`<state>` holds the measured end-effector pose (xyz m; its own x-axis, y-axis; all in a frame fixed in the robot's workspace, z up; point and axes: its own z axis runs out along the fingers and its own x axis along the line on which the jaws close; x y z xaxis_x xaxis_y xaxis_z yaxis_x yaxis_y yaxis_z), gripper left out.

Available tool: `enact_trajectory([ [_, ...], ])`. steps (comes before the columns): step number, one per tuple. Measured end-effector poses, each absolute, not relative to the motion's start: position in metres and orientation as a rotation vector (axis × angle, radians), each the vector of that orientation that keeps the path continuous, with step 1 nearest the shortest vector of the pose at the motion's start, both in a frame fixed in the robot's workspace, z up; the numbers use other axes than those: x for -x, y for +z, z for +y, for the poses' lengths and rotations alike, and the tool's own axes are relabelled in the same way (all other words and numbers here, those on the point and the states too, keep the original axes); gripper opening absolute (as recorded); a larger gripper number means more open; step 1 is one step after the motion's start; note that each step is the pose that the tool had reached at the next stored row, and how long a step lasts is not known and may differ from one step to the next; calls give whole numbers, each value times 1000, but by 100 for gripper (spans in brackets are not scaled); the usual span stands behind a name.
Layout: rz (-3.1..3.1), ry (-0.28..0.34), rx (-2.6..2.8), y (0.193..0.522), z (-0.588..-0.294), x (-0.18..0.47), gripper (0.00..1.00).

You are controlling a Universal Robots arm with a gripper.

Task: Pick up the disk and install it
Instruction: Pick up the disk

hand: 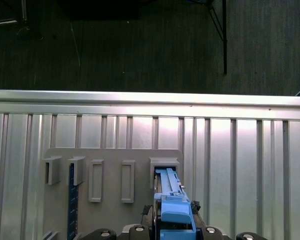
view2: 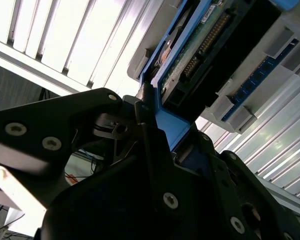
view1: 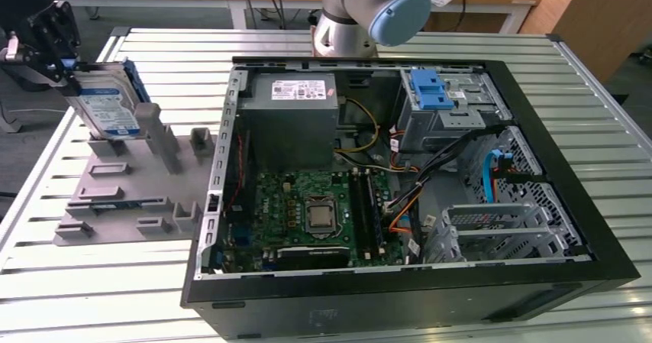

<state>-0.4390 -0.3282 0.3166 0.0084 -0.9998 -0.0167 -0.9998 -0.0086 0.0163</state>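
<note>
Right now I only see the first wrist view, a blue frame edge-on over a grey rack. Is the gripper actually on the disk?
Observer: Yes. In the second wrist view the gripper is shut on the edge of the disk.
Operator: Is it clear of the rack?
Observer: Not plainly. In the exterior view the disk stands upright, its lower end at a rack slot.
Operator: Where is the case?
Observer: It lies open beside the rack, at the exterior view's right.

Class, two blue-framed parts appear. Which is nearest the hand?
The disk, standing upright in the grey fixture with the hand on it; the other sits inside the computer case.
</note>
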Motion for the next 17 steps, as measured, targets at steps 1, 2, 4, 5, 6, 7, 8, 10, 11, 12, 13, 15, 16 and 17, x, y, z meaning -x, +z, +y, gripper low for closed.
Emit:
enact_trajectory([
  [1,2212,37,2231,317,-328,439,36],
  [2,2212,37,2231,317,-328,439,36],
  [4,2212,37,2231,318,-328,439,36],
  [5,2212,37,2231,318,-328,439,36],
  [6,2212,37,2231,319,-328,439,36],
  [7,2212,37,2231,319,-328,439,36],
  [8,2212,37,2231,320,-328,439,36],
  [10,2212,37,2231,322,-328,439,36],
  [11,2212,37,2231,322,-328,439,36],
  [12,2212,37,2231,323,-328,439,36],
  [13,2212,37,2230,323,-328,439,36],
  [15,2212,37,2231,324,-328,439,36],
  [16,2212,37,2231,325,-328,439,36],
  [17,2212,37,2230,325,-328,439,36],
])
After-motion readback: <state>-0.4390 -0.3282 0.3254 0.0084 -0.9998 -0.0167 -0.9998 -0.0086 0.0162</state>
